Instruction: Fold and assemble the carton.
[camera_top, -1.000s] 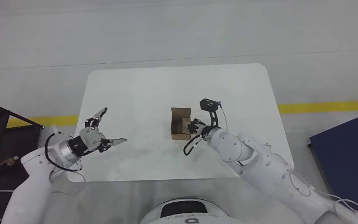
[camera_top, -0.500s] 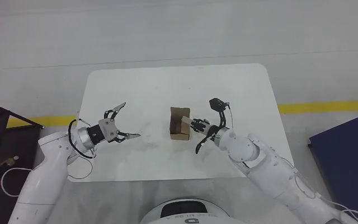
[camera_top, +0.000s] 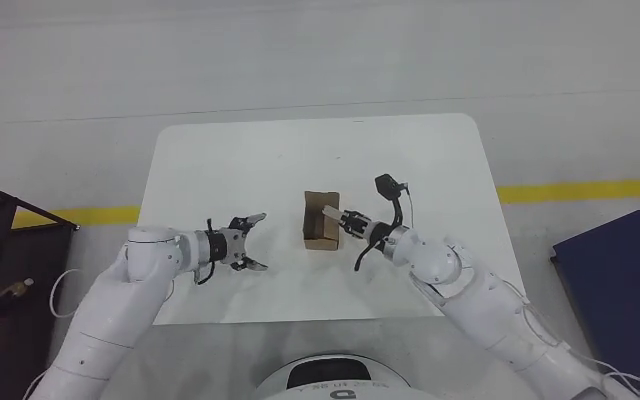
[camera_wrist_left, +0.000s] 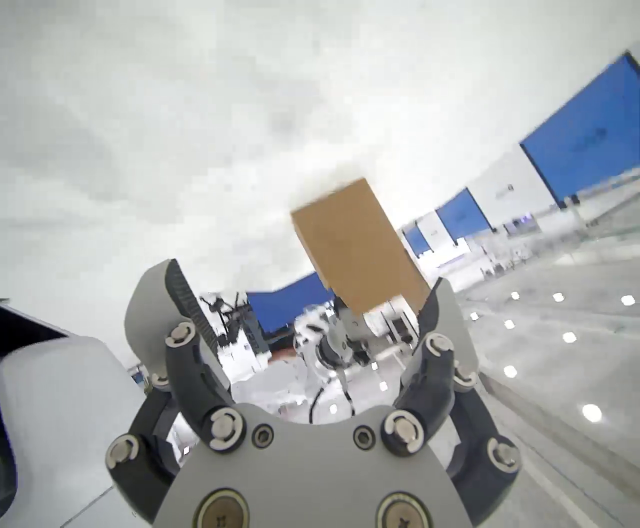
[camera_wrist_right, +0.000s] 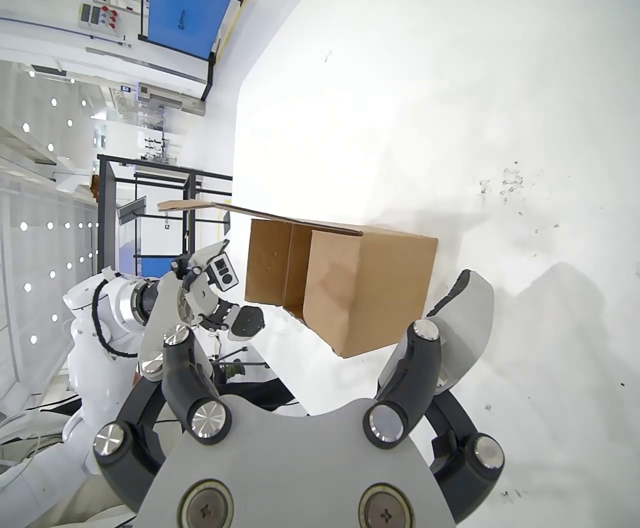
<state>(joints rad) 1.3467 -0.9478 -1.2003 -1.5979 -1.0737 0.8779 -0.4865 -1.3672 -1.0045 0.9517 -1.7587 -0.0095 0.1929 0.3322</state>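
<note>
A small brown carton (camera_top: 322, 220) stands upright in the middle of the white table (camera_top: 300, 150). Its open end with a loose flap (camera_wrist_right: 200, 205) faces up. My right gripper (camera_top: 347, 238) is open just to the right of the carton (camera_wrist_right: 360, 285), one finger by its wall, nothing gripped. My left gripper (camera_top: 255, 241) stands open a short way left of the carton, pointing at it. In the left wrist view the carton (camera_wrist_left: 357, 250) sits ahead of the open left gripper (camera_wrist_left: 305, 300). The right wrist view shows the open right gripper (camera_wrist_right: 315, 300) and, farther off, the left gripper (camera_wrist_right: 220, 300).
A black frame (camera_top: 20, 215) stands off the table's left side and a blue panel (camera_top: 600, 270) off its right. A yellow floor line (camera_top: 570, 190) runs behind. Bare table surface lies beyond the carton.
My left arm has swung right across the table, bringing its open gripper much closer to the carton. The right gripper has shifted slightly beside the carton. The carton has stayed put.
</note>
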